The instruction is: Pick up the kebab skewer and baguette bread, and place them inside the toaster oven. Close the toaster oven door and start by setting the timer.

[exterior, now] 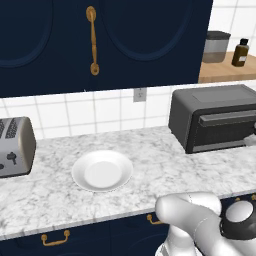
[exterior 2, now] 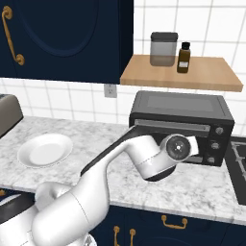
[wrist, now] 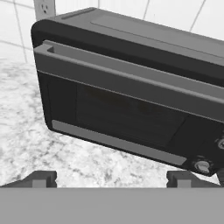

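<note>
Hand view: toaster oven (wrist: 131, 87) close ahead, tilted in frame, door (wrist: 118, 113) shut, long bar handle (wrist: 127, 72) across its top edge, dark window below. Knobs (wrist: 202, 166) at the oven's lower right corner. Gripper (wrist: 111, 178) spread wide, nothing between the two dark fingertips (wrist: 41, 178), marble worktop (wrist: 26, 131) under them. Wall socket (wrist: 43, 8) on white tile at top left.

Left base view: toaster oven (exterior: 215, 117) sits at the right of the worktop (exterior: 150, 160), back against the tiled wall. White plate (exterior: 102, 170) in the middle of the worktop, well apart from the oven. Silver toaster (exterior: 15, 146) at the left edge. Dark blue upper cabinet (exterior: 100, 40) with brass handle (exterior: 92, 40). Wooden shelf (exterior: 227, 72) at top right carries a grey canister (exterior: 216, 46) and a brown bottle (exterior: 240, 52).

Right base view: white arm (exterior 2: 144, 153) reaches across in front of the oven (exterior 2: 182, 120), the hand covering the lower middle of the door (exterior 2: 163, 126). Knobs (exterior 2: 218, 130) run down the oven's right side. Plate (exterior 2: 44, 150) left of the arm, toaster (exterior 2: 7, 115) at the far left. Shelf (exterior 2: 182, 72) right above the oven with canister (exterior 2: 164, 49) and bottle (exterior 2: 183, 57) side by side. Cooktop (exterior 2: 239, 158) edge at far right.

Can't spot the skewer or the baguette; with the door shut, can't tell what's inside the oven.
</note>
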{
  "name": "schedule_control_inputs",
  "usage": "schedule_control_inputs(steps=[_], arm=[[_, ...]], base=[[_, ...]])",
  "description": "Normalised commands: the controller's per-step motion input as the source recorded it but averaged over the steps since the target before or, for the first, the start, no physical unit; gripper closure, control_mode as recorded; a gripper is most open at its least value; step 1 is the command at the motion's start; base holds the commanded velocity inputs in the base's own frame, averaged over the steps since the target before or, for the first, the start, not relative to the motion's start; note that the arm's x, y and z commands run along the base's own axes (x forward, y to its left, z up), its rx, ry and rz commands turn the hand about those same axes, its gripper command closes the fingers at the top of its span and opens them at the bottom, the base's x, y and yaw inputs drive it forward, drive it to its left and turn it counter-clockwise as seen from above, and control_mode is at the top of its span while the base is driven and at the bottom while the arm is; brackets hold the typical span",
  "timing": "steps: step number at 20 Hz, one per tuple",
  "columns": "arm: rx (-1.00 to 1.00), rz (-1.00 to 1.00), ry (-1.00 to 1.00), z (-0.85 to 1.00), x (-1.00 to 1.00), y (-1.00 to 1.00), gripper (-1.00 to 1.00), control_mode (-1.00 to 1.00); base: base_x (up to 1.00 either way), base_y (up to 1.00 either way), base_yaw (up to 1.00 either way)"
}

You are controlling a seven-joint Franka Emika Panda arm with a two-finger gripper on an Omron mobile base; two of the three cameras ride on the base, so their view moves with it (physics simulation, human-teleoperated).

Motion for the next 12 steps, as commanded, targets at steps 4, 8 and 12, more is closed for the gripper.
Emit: schedule_control_inputs(steps=[4, 8, 12], arm=[[-0.09, 0.04, 0.00, 0.02, -0.01, -0.37, -1.00, -1.00], [0.00, -0.02, -0.15, 0.02, -0.02, -0.51, -1.00, -1.00], [0.12, -0.06, -0.20, 0.03, 0.00, -0.65, -1.00, -1.00]], base=[[0.00, 0.00, 0.00], [0.00, 0.00, 0.00], [0.00, 0.00, 0.00]])
